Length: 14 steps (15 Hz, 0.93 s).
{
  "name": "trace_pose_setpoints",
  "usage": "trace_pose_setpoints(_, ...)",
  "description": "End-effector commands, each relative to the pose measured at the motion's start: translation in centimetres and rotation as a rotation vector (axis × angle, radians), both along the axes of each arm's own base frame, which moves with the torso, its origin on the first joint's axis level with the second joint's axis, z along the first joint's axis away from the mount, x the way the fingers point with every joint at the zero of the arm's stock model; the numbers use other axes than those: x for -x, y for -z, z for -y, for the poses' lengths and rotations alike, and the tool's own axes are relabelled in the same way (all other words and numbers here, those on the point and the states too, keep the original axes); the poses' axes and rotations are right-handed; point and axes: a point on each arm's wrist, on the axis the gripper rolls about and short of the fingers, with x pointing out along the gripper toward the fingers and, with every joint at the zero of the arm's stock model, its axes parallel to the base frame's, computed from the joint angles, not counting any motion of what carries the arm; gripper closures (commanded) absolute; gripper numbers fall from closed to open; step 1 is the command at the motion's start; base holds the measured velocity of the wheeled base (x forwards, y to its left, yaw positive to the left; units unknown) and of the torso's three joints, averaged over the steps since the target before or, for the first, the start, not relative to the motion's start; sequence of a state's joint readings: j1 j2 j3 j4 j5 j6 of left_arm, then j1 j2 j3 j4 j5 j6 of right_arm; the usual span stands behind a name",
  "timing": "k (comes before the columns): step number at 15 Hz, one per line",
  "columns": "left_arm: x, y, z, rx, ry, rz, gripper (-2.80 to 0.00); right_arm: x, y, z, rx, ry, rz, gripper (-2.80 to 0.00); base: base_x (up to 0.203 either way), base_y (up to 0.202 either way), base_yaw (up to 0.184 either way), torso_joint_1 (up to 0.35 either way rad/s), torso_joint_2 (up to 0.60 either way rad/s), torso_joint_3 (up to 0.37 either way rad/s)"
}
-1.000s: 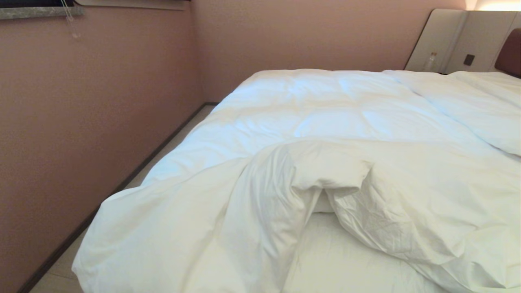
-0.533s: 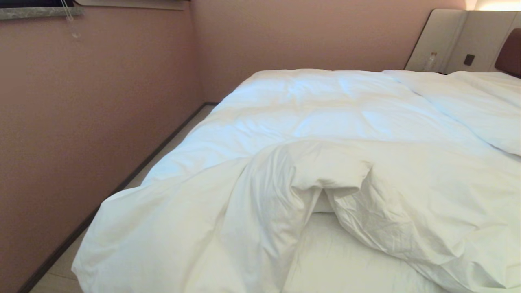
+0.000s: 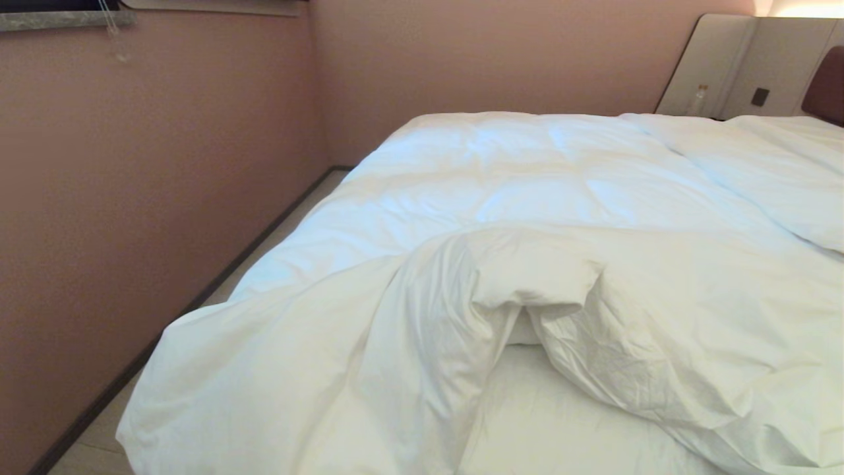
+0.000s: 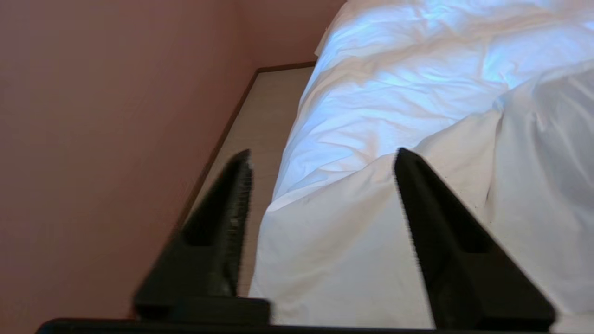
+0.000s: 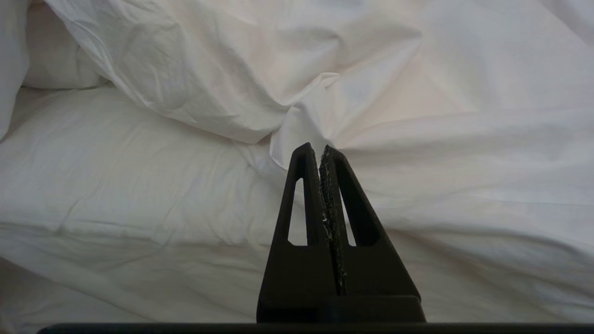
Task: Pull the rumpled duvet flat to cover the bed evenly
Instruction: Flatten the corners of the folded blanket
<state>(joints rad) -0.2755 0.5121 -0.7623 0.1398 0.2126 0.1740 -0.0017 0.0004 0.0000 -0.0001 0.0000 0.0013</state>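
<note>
The puffy white duvet (image 3: 527, 191) lies over the bed (image 3: 567, 422), bunched into a thick fold (image 3: 461, 297) near the foot, where the bare sheet shows. Its near left corner (image 3: 198, 396) hangs over the bed's side. Neither gripper shows in the head view. In the left wrist view my left gripper (image 4: 323, 152) is open just above that hanging corner of the duvet (image 4: 352, 241), nothing between its fingers. In the right wrist view my right gripper (image 5: 317, 147) is shut and empty, over the duvet's crumpled edge (image 5: 306, 106) and the sheet (image 5: 116, 176).
A pink wall (image 3: 132, 198) runs close along the bed's left side, leaving a narrow strip of floor (image 3: 290, 218). The brown headboard (image 3: 824, 82) with beige panels is at the far right, and a small bottle (image 3: 697, 99) stands beside it. White bedding (image 3: 791, 171) lies near the headboard.
</note>
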Motion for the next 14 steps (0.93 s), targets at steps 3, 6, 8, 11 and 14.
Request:
trace_pose_setpoints(3, 1.8, 0.8, -0.6, 0.025, -0.03, 0.052, 0.0, 0.0, 0.0, 0.0, 0.0, 0.0, 0.0, 0.0, 0.0, 0.0, 0.0, 0.0, 0.0, 0.0)
trace_pose_setpoints(6, 2.4, 0.8, -0.9, 0.082, -0.078, 0.071, 0.0, 0.0, 0.0, 0.0, 0.0, -0.002, 0.002, 0.0, 0.0, 0.0, 0.0, 0.0, 0.0, 0.0)
trace_pose_setpoints(8, 2.3, 0.9, -1.0, 0.129, -0.156, 0.063, 0.0, 0.0, 0.0, 0.0, 0.0, 0.0, 0.002, 0.0, 0.0, 0.0, 0.0, 0.0, 0.0, 0.0)
trace_pose_setpoints(11, 2.3, 1.2, -1.2, 0.164, -0.298, 0.059, 0.0, 0.0, 0.0, 0.0, 0.0, -0.002, 0.002, 0.0, 0.0, 0.0, 0.0, 0.0, 0.0, 0.0)
trace_pose_setpoints(14, 3.0, 2.4, -1.1, 0.176, -0.469, 0.071, 0.0, 0.0, 0.0, 0.0, 0.0, -0.002, 0.002, 0.0, 0.0, 0.0, 0.0, 0.0, 0.0, 0.0)
